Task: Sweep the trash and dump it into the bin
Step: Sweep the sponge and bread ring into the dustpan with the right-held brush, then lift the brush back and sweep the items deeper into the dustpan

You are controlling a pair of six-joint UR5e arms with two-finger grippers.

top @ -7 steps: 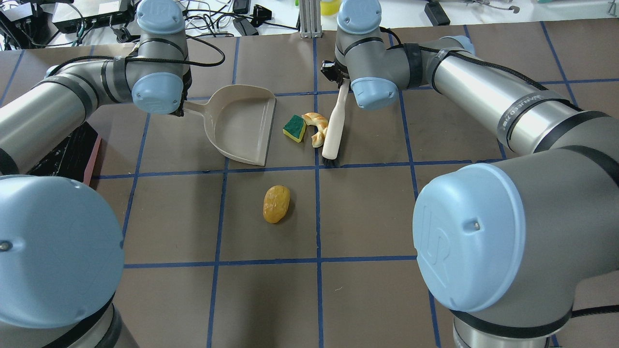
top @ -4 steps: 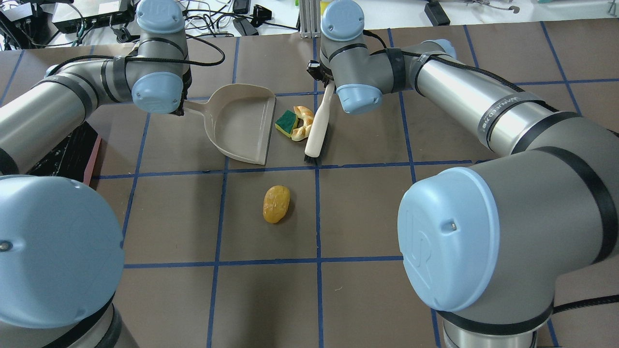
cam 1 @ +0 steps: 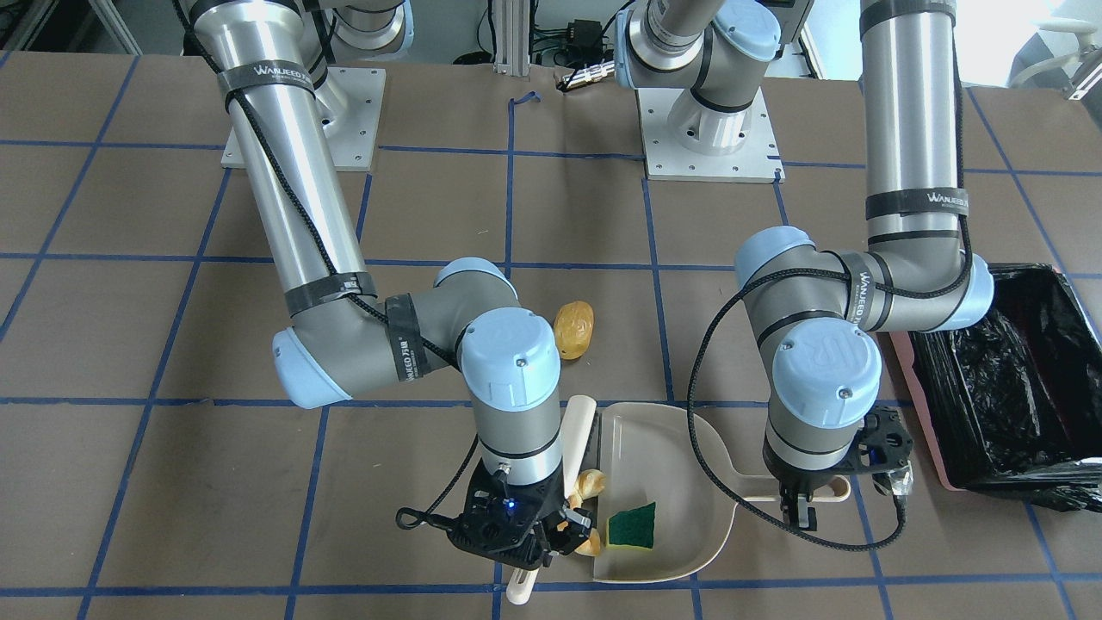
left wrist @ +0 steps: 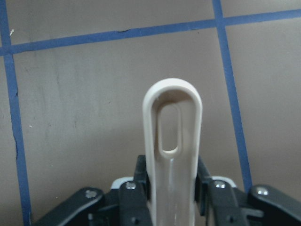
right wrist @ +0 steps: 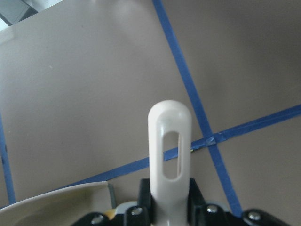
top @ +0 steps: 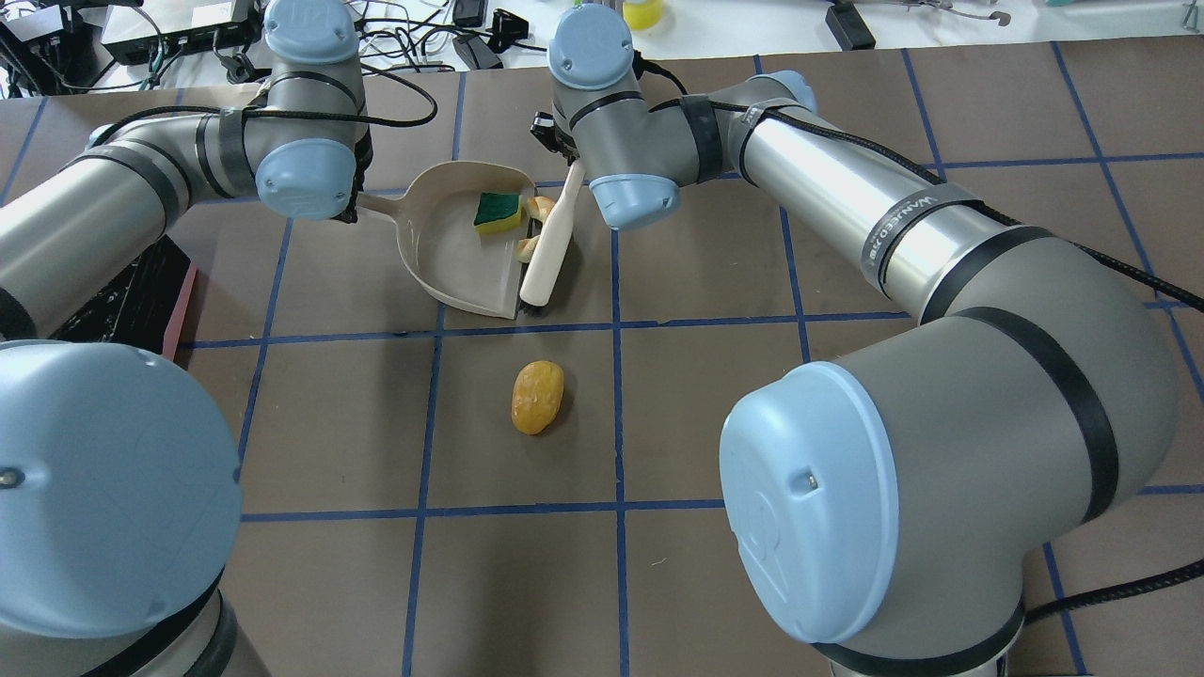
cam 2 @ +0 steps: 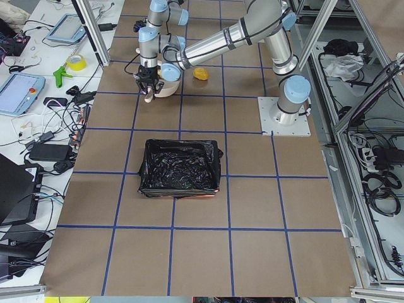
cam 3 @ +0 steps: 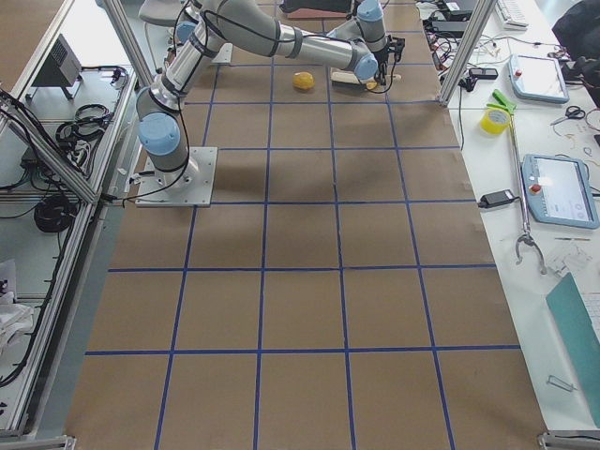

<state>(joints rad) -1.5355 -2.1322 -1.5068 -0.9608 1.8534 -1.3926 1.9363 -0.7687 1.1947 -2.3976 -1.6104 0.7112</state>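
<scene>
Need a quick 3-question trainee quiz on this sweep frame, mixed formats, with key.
1. True or false: the green-and-yellow sponge piece lies inside the beige plastic dustpan.
2. Which item lies on the open table, apart from the dustpan? A) curved tan croissant B) golden-brown oval bread roll C) sponge piece
3. What is the right gripper shut on?
Key: 1 true. 2 B. 3 the white-handled brush, its bristles at the dustpan's lip.
</scene>
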